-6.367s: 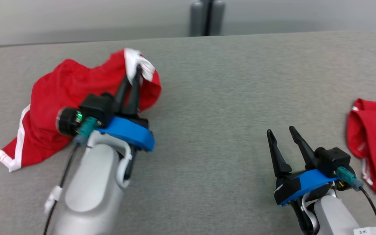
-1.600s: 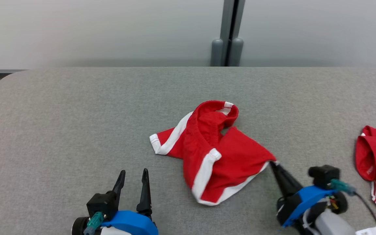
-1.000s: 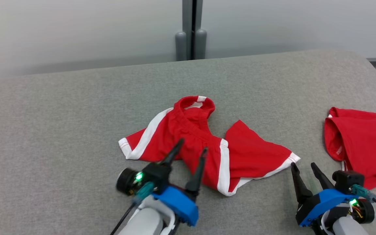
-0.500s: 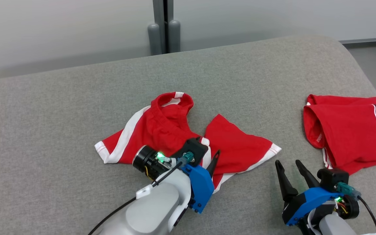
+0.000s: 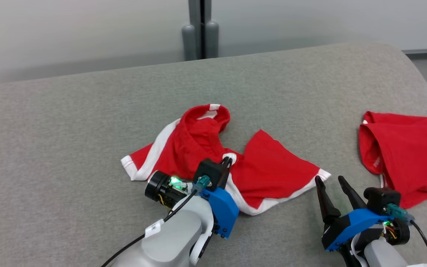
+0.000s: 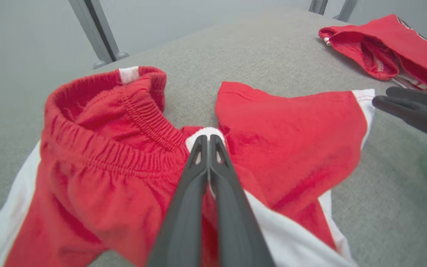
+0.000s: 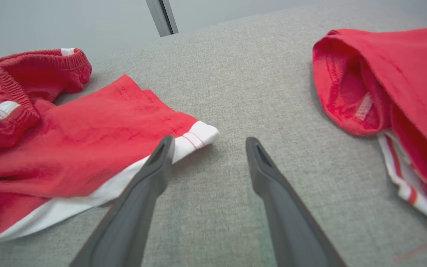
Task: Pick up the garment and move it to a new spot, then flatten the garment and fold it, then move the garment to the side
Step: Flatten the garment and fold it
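L arm: pale L forearm (image 5: 172,241) comes up from the head view's bottom edge, slanting right, w/ blue L wrist mount (image 5: 222,209) & black cam (image 5: 209,171) on top; left pincer (image 5: 227,161) points away from the robot, held low, its two dark fingers (image 6: 195,193) pressed together along their whole length, tips nipped on the garment (image 5: 272,174). R arm: wrist & a bit of pale R forearm (image 5: 378,257) at lower right, blue R wrist mount (image 5: 350,222); right pincer (image 5: 329,180) tilts up & slightly left in that view, fingers (image 7: 139,200) spread wide apart, empty, and its dark tips (image 6: 421,115) also show at the right edge of the left wrist view
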### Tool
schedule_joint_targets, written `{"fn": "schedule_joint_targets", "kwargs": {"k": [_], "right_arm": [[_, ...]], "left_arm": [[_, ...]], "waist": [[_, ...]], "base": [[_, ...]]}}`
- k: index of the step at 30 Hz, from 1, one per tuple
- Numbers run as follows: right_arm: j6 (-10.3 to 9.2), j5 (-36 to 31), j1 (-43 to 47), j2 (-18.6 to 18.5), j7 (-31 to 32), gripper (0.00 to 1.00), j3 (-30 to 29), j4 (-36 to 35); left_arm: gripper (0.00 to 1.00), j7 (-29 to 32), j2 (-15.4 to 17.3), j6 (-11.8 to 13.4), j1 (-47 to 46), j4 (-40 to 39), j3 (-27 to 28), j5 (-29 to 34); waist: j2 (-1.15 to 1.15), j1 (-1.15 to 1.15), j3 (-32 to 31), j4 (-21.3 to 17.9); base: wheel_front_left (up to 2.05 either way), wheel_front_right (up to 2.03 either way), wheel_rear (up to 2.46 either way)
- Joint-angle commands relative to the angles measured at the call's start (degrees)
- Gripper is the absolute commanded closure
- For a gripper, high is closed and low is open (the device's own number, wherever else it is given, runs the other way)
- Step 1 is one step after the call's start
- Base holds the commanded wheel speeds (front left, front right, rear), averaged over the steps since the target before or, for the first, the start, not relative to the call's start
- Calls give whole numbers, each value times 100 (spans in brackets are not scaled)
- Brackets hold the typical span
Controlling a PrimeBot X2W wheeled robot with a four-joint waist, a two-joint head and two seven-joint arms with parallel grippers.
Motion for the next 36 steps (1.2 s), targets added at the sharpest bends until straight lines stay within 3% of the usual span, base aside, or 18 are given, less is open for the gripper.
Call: {"fn": "schedule_joint_targets", "kwargs": {"k": [1, 6, 9, 13, 14, 16, 17, 24, 36], "right_arm": [[1, 6, 54, -18, -18, 0, -19, -62], [1, -47, 195, 26, -18, 0, -43, -149], [1, -79, 260, 56, -17, 0, -48, -155], [1, -95, 401, 98, -18, 0, -66, -97], [1, -109, 417, 110, -17, 0, -54, -94], [1, -134, 471, 132, -18, 0, -54, -81], [1, -144, 492, 143, -18, 0, -44, -81], [1, -177, 576, 210, -18, 0, 34, -189], [1, -561, 852, 268, -18, 0, -87, -1038]], "left_arm": [[100, -216, 4, 76, -103, -56, 36, -80], [100, -596, 7, 354, 17, -308, 480, -287], [100, -600, 5, 607, 347, -812, 1351, 85], [100, -601, 60, 595, 1237, -1381, 2665, 576], [86, -602, 57, 566, 1467, -1455, 2953, 730], [38, -602, 34, 506, 1984, -1579, 3549, 889], [0, -600, 34, 452, 2189, -1576, 3740, 1044], [0, -601, -1, 151, 3080, -1762, 4900, 1500], [0, -602, 1, -111, 3595, -2091, 5503, 2756]], "waist": [[-1, 0, -24, 90], [-1, 0, -225, 386], [-1, 0, -328, 566], [-1, 0, -520, 755], [-1, 0, -557, 782], [-1, 0, -634, 826], [-1, 0, -665, 838], [-1, 0, -778, 827], [-1, 0, -918, 624]], "base": [[0, 0, 0], [0, 0, 0], [0, 0, 0], [0, 0, 0], [0, 0, 0], [0, 0, 0], [0, 0, 0], [0, 0, 0], [0, 0, 0]]}}
